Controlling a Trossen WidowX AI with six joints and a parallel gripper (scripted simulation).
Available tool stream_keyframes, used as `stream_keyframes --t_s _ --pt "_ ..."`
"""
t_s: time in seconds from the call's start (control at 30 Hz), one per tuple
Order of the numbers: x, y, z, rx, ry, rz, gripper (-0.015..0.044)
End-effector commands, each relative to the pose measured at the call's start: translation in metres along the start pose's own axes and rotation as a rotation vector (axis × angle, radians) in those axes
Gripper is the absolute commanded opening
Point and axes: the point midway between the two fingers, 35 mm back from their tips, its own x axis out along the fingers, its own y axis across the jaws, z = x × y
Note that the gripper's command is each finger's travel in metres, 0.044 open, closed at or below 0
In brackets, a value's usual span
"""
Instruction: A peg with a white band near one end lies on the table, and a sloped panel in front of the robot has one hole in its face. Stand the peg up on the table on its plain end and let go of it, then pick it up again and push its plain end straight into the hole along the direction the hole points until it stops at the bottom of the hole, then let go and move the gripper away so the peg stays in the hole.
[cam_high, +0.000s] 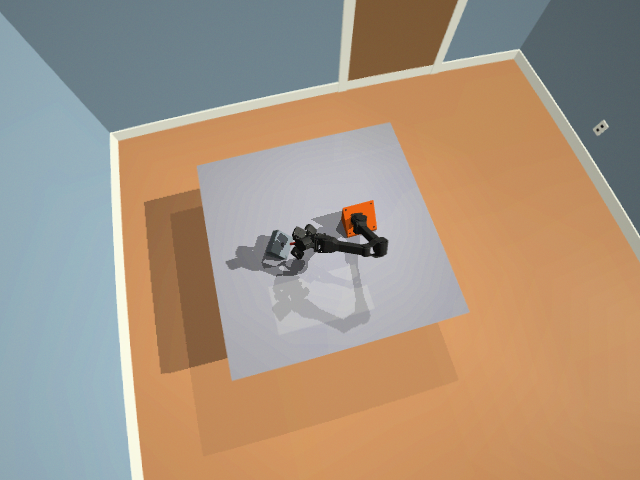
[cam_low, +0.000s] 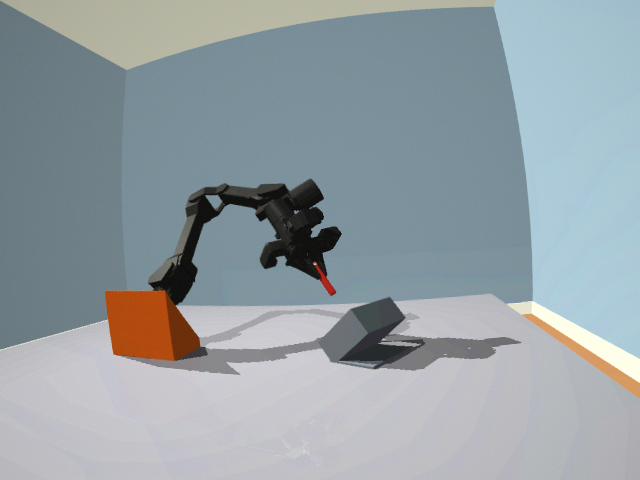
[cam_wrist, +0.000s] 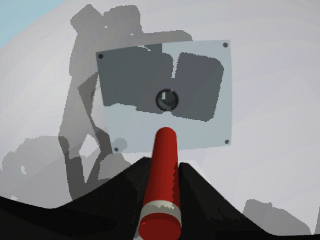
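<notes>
My gripper (cam_low: 319, 273) (cam_wrist: 164, 168) is shut on the red peg (cam_high: 292, 243) (cam_low: 327, 285) (cam_wrist: 164, 175). The peg is in the air, tilted, with its plain end pointing down and forward. Its white band (cam_wrist: 161, 207) is at the end nearest the wrist camera. The grey sloped panel (cam_high: 279, 244) (cam_low: 361, 324) (cam_wrist: 200, 132) stands on the table below and ahead of the peg. Its one round hole (cam_wrist: 167, 100) lies just beyond the peg's plain end in the wrist view. The peg and the panel are apart in the exterior view.
The orange base block (cam_high: 366, 211) (cam_low: 139, 325) of the arm stands behind the gripper. The panel rests on the grey table (cam_high: 336, 165) (cam_low: 232, 413). Shadows of the arm fall across the panel's face and the table. Small dark screws mark the panel's corners.
</notes>
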Motion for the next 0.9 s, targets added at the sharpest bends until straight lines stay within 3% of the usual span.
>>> stream_keyframes --t_s 0.0,0.87 --pt "0.011 -0.002 0.001 0.010 0.000 -0.007 0.0000" --pt "0.041 0.001 0.006 0.015 -0.021 0.008 0.0000"
